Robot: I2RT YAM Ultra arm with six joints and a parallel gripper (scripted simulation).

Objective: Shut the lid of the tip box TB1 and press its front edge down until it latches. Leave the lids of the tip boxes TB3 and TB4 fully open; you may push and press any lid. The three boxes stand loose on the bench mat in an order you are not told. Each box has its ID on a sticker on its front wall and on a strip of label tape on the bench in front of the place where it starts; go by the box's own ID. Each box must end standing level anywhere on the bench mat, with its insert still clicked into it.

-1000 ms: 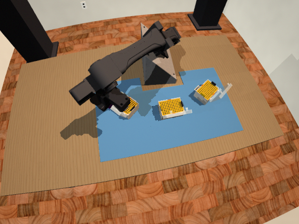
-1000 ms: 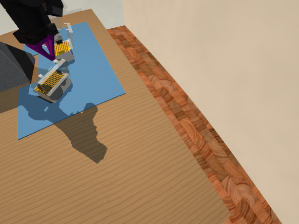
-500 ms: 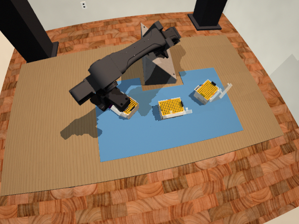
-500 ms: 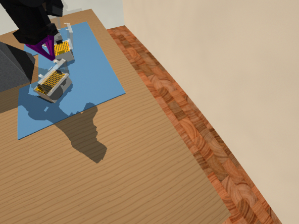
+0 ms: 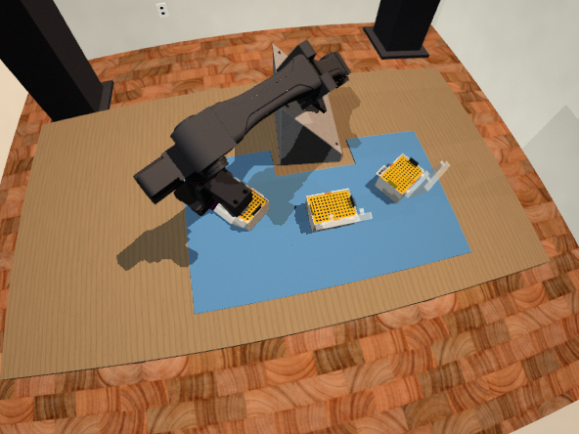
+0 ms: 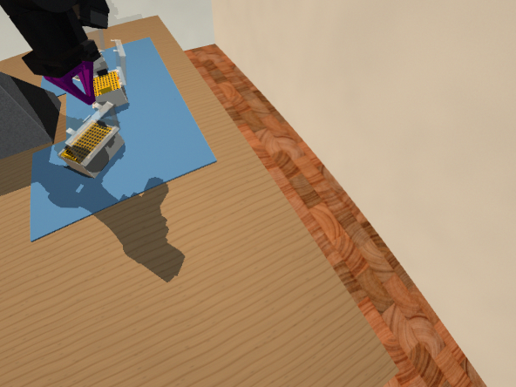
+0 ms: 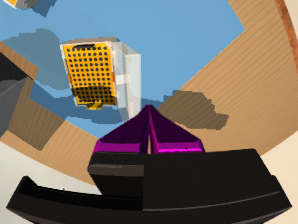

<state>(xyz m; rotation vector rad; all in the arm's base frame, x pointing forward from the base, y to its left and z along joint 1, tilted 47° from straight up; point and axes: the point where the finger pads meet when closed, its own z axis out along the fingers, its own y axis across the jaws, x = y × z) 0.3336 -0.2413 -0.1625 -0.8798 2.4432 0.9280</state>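
Note:
Three white tip boxes with yellow inserts stand on the blue mat (image 5: 328, 230); I cannot read their ID stickers in any view. The left box (image 5: 251, 210) is partly hidden under my arm and also shows in the exterior view (image 6: 87, 141) and the wrist view (image 7: 89, 72). Its clear lid (image 6: 102, 111) (image 7: 131, 76) stands raised on the hinge side. My gripper (image 5: 213, 207) is shut and empty. Its purple fingertips (image 6: 89, 100) are just behind that lid's upper edge (image 7: 149, 112). The middle box (image 5: 330, 207) and the right box (image 5: 400, 175) have their lids open.
The arm's grey pedestal (image 5: 305, 132) stands behind the mat at its notch. Two black pillars (image 5: 49, 59) (image 5: 403, 24) stand at the back corners. The right box's lid (image 5: 432, 178) sticks out to its right. The left box sits close to the mat's left edge.

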